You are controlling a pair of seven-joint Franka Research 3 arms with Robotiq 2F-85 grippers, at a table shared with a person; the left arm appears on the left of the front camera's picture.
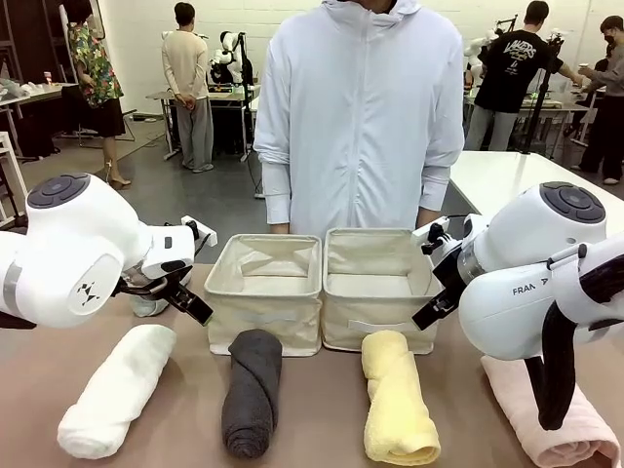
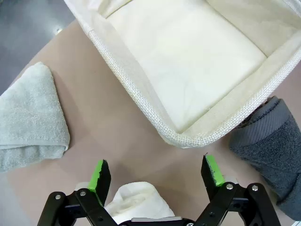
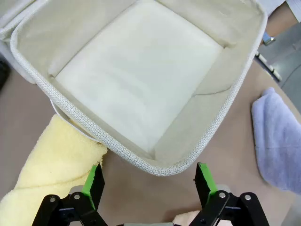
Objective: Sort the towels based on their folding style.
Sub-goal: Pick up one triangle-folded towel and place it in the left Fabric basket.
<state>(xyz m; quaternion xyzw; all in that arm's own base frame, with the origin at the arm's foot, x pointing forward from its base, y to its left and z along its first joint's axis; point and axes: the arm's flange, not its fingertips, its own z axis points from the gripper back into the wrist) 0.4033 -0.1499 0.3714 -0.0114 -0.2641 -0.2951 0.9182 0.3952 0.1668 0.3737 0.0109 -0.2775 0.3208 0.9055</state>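
Evidently nothing is sorted yet: my left fingers (image 2: 99, 176) and right fingers (image 3: 95, 181) hang wide and empty, flanking the bins (image 1: 263, 297), rolled towels (image 1: 253, 390) lined up in front for easy picking.

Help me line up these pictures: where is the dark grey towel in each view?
Front: the dark grey towel lies low, left of centre, before the left bin.
Left wrist: the dark grey towel is at the right edge, beside the left bin.
Right wrist: a dark sliver at the far left edge, too small to be sure.
Shared landmark: the left bin, here the top left corner.
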